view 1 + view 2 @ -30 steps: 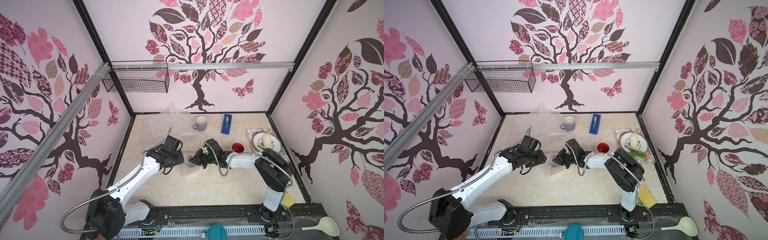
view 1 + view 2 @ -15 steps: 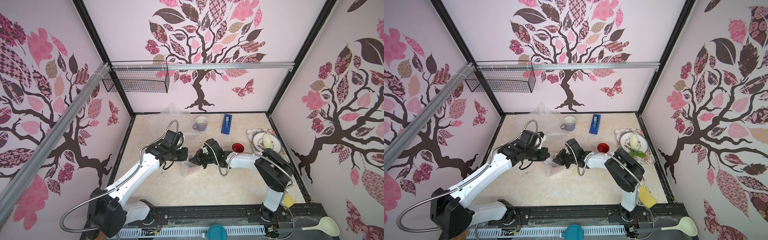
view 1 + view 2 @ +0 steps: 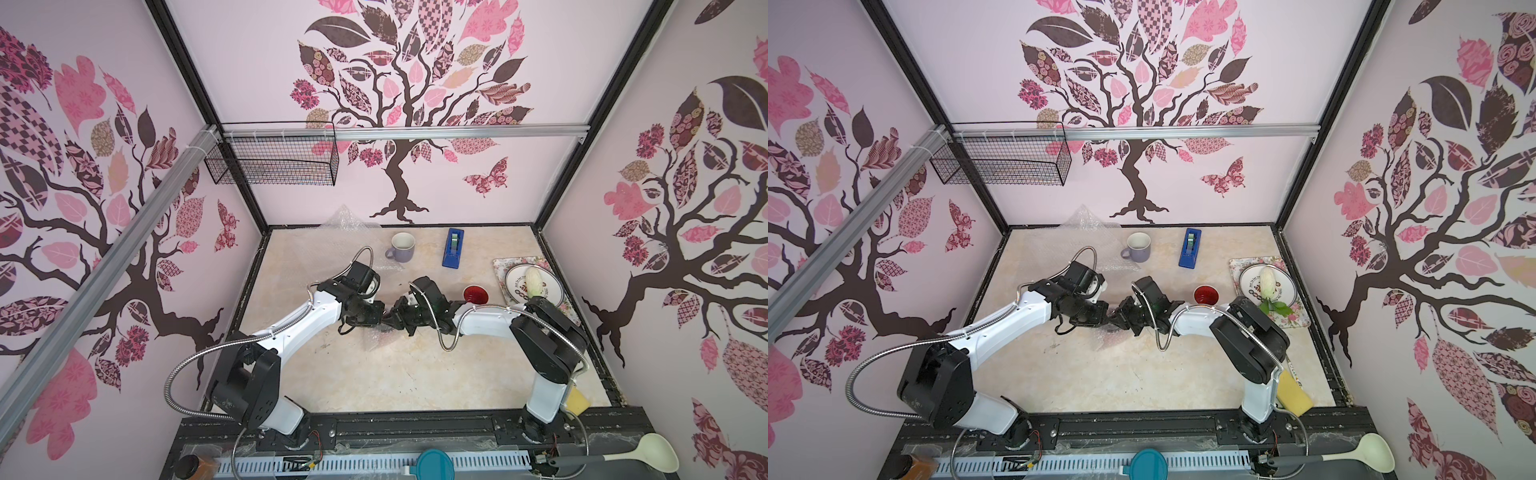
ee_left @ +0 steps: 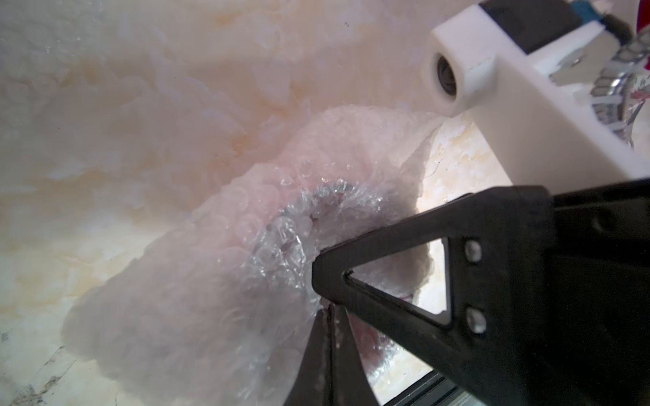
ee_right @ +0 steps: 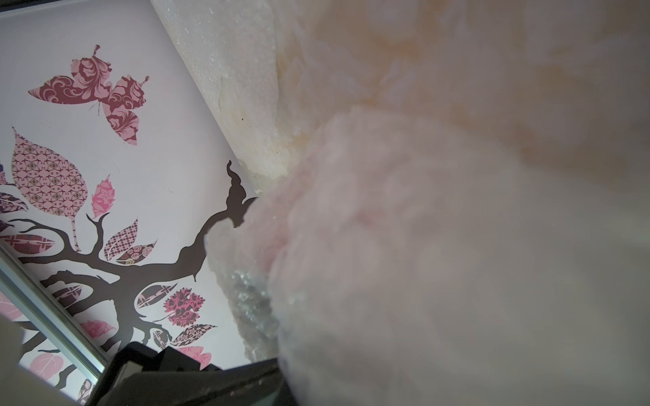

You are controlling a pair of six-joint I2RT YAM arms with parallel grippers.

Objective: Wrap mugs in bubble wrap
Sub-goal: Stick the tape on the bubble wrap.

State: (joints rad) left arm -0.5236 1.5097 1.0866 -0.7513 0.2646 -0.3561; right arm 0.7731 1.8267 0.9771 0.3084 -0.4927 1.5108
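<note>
A bundle of bubble wrap (image 3: 376, 338) (image 3: 1111, 338) lies mid-table, and a reddish shape shows dimly through it (image 4: 365, 337). My left gripper (image 3: 385, 322) (image 4: 330, 311) is shut, its tips pinching the wrap's edge. From the opposite side my right gripper (image 3: 394, 322) (image 3: 1118, 322) is shut on the same bundle. In the right wrist view the wrap (image 5: 422, 263) hides all but one finger (image 5: 211, 383). The lavender mug (image 3: 402, 246) stands at the back beside a loose wrap sheet (image 3: 345, 224). A mug with a red inside (image 3: 475, 295) stands to the right.
A blue tape dispenser (image 3: 454, 248) sits at the back. A plate (image 3: 517, 286) on a floral tray lies at the right edge. A wire basket (image 3: 274, 164) hangs on the back-left wall. A yellow sponge (image 3: 577, 401) lies by the right arm's base.
My left gripper swung right to the wrapped bundle and closed on its edge. The right gripper stayed where it was, still holding the wrap.
</note>
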